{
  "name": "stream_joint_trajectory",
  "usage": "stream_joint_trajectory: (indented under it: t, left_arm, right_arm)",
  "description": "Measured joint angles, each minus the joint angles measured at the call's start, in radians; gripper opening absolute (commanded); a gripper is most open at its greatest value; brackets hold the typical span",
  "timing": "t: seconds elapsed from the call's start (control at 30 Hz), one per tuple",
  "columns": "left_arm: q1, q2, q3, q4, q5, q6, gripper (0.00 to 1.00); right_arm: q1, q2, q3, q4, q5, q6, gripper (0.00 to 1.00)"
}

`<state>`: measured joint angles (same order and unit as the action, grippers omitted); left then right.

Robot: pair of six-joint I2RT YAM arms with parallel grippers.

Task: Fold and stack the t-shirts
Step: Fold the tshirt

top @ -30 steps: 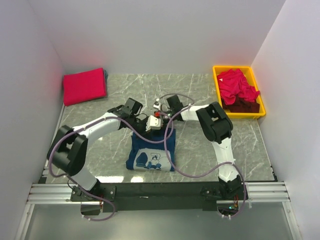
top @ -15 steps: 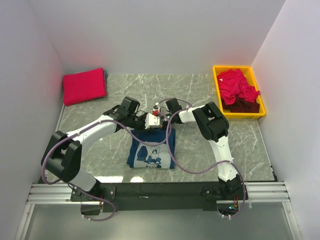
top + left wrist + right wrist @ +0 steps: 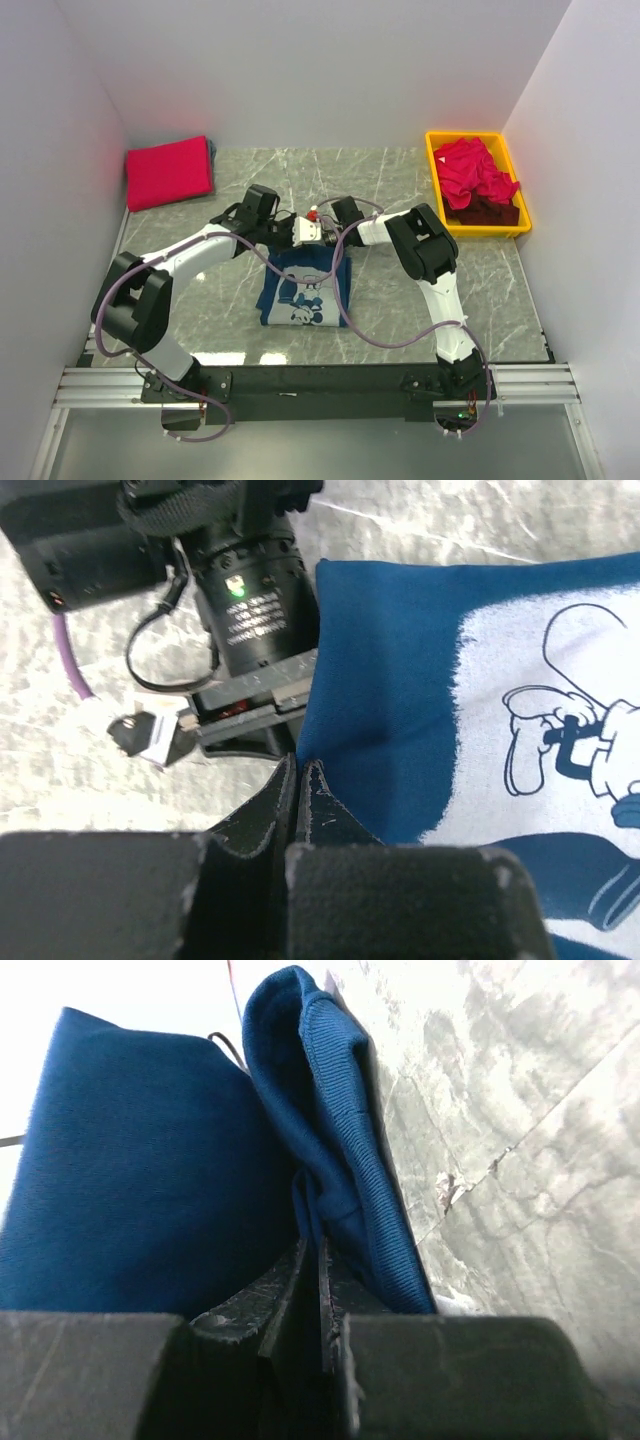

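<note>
On grey marbled table (image 3: 400,180), white walls (image 3: 300,70) around: navy t-shirt (image 3: 300,300) at its middle.
Right gripper (image 3: 312,1255) pinches the cloth; left gripper (image 3: 298,770) is closed, seemingly on the shirt's edge.

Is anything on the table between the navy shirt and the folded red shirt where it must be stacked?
Nothing visible: bare table lies between the navy shirt and the red shirt at far left, only the left arm above part of it. The left end effector and right end effector are shut on the navy shirt.
</note>
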<state>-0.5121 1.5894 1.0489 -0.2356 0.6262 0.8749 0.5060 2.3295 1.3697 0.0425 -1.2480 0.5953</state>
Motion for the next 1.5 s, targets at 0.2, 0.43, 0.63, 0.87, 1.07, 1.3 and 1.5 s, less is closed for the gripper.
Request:
stream_joint_trajectory:
  t: [0.2,0.43,0.63,0.87,1.07,1.3,1.5]
  left_arm:
    - [-0.006,0.000,-0.051,0.070,-0.020,0.016,0.01]
    - [-0.026,0.014,-0.092,0.145,-0.070,0.030,0.01]
    - [-0.038,0.019,-0.136,0.208,-0.103,0.056,0.01]
    - [-0.059,0.024,-0.168,0.239,-0.129,0.093,0.36]
    - [0.018,0.017,-0.076,0.113,-0.084,0.007,0.54]
    - [0.220,-0.099,0.109,-0.087,0.060,-0.244,0.51]
    - [0.316,-0.114,0.073,-0.145,0.133,-0.542,0.53]
  right_arm:
    - [-0.003,-0.021,0.006,-0.093,0.034,-0.082,0.19]
    - [-0.003,-0.085,0.035,-0.297,0.172,-0.227,0.22]
    - [-0.003,-0.116,0.110,-0.446,0.289,-0.335,0.27]
    - [-0.022,-0.160,0.170,-0.578,0.433,-0.436,0.40]
    - [-0.117,-0.248,0.183,-0.658,0.550,-0.499,0.45]
    - [-0.298,-0.414,0.137,-0.685,0.547,-0.533,0.44]
    - [-0.281,-0.515,-0.022,-0.689,0.521,-0.556,0.44]
